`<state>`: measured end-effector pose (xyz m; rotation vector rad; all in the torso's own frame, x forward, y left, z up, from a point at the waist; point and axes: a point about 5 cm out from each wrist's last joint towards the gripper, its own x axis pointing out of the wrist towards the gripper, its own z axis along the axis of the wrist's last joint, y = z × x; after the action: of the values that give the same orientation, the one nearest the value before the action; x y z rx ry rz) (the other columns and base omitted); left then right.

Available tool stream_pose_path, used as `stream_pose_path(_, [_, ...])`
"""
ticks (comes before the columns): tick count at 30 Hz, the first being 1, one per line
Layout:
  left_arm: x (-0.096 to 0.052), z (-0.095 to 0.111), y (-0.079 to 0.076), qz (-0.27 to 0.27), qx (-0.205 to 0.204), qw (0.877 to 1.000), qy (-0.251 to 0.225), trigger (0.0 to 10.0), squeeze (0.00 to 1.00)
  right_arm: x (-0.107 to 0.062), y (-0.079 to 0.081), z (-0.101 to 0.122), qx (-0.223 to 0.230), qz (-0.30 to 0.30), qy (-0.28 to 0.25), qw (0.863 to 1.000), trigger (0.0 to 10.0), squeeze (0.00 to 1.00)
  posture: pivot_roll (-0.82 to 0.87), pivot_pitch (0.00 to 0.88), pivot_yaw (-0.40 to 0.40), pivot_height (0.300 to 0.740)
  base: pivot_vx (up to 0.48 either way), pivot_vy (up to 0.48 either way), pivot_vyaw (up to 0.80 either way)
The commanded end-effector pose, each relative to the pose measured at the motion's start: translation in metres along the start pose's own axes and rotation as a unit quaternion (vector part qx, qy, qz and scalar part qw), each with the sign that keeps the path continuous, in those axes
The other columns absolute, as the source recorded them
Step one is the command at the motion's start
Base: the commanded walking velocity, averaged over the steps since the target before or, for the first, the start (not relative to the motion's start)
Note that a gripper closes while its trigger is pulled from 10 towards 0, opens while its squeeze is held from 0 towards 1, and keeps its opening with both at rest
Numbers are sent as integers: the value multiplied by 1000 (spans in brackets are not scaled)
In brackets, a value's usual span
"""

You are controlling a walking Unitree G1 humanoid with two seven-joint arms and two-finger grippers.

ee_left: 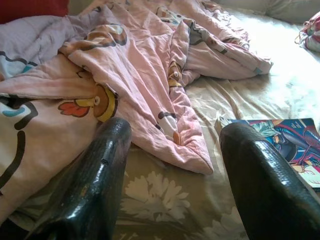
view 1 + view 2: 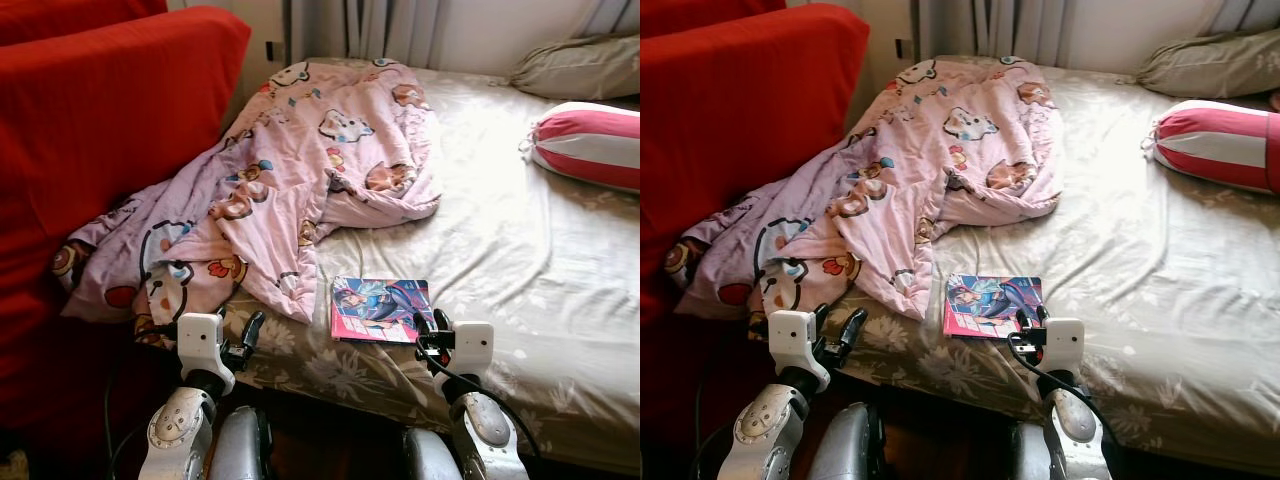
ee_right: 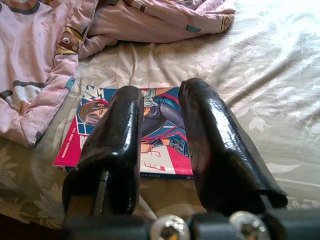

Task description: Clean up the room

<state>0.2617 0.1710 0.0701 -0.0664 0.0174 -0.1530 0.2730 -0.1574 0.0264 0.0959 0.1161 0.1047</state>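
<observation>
A crumpled pink cartoon-print blanket (image 2: 300, 170) lies across the left half of the bed and spills over its left side. A colourful comic book (image 2: 380, 308) lies flat on the floral sheet near the bed's front edge, just right of the blanket's tip. My left gripper (image 2: 245, 335) is open at the front edge, by the blanket's lower corner (image 1: 195, 160), touching nothing. My right gripper (image 2: 430, 328) hovers over the book's near right corner. Its fingers (image 3: 210, 130) stand a little apart with only the book's cover (image 3: 159, 135) seen between them.
A red-covered sofa (image 2: 100, 120) rises close on the left of the bed. A pink-and-white striped bolster (image 2: 590, 145) and a grey pillow (image 2: 580, 65) lie at the far right. Bare sheet (image 2: 520, 260) spreads across the right half.
</observation>
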Motion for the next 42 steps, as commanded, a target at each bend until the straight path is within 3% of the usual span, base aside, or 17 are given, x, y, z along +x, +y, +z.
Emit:
stream_pose_path(1, [-1, 1, 0, -4, -4, 1000, 1, 10000, 0, -1, -1, -3, 3, -1, 9, 1000, 10000, 0, 20, 107, -18, 599, 274, 0, 0])
stream_pose_path(24, [-1, 4, 2, -4, 1, 1000, -2, 10000, 0, -2, -2, -10, -4, 1, 26, 1000, 10000, 0, 35, 122, -10, 599, 273, 0, 70])
stream_pose_path(32, [0, 4, 5, 0, 4, 1000, -2, 10000, 0, 3, -20, -10, 10, -68, 39, 997, 10000, 0, 44, 124, -5, 599, 0, 0, 0])
stream_pose_path(37, [5, 5, 6, 6, 5, 1000, -2, 10000, 0, 3, -41, -14, 47, -139, 57, 988, 10000, 0, 59, 130, 9, 599, 0, 0, 0])
stream_pose_path(42, [4, 5, 5, 0, 6, 1000, 1, 10000, 0, 3, -47, -17, 55, -159, 70, 983, 10000, 0, 64, 136, 27, 599, 0, 0, 0])
